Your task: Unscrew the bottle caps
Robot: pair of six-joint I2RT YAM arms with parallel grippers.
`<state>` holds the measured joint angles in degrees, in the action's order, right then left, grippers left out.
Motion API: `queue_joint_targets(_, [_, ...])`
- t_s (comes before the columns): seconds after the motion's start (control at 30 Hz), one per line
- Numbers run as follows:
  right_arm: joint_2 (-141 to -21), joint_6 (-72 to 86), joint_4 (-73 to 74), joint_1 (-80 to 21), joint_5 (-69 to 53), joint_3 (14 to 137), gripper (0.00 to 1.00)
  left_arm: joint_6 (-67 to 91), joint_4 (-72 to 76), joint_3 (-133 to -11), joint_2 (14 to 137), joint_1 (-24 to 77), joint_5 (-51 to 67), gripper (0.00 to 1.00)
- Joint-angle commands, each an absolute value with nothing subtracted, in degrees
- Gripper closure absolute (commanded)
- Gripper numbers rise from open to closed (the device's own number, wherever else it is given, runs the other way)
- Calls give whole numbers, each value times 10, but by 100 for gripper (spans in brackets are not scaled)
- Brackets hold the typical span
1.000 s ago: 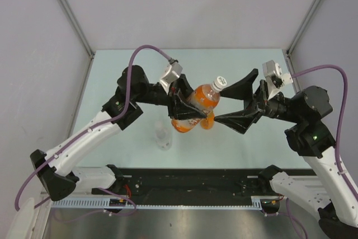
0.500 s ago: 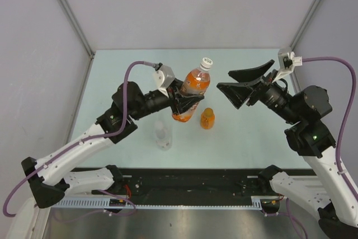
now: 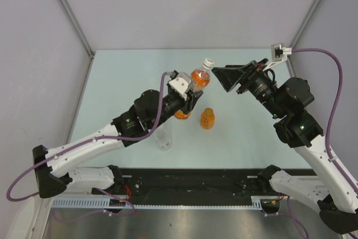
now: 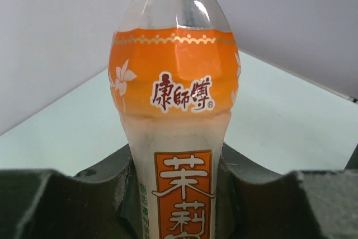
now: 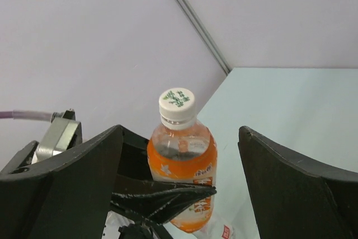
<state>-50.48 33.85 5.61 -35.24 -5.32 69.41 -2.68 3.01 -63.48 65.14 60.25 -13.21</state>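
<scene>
Left hand (image 3: 187,102) grips tall orange bottle (image 4: 176,110), white cap (image 5: 177,98) on.

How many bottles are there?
3. The tall orange bottle is held in the left hand. The short orange bottle stands on the table just right of it. The clear bottle stands nearer the front, beside the left arm.

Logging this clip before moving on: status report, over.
Left end effector shut on tall orange bottle. Right end effector open, short of white cap; cap on. Nothing between them.
</scene>
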Motion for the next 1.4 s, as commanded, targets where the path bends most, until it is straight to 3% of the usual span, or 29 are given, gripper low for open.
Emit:
queue_joint_targets(0.0, [-513, 350, 32, -358, -21, 712, 13, -62, 37, -635, 664, 620, -192, 100])
queue_joint_targets(0.6, [-549, 363, 20, -360, -20, 712, 24, -83, 47, -636, 683, 647, -213, 100])
queue_joint_targets(0.87, [-557, 365, 20, -361, -25, 712, 39, -90, 47, -635, 683, 652, -221, 100])
queue_joint_targets(1.13, [-560, 366, 27, -361, -25, 711, 46, -92, 49, -634, 683, 652, -225, 100])
queue_joint_targets(1.37, [-562, 365, 32, -361, -29, 711, 62, -93, 51, -635, 683, 655, -225, 100])
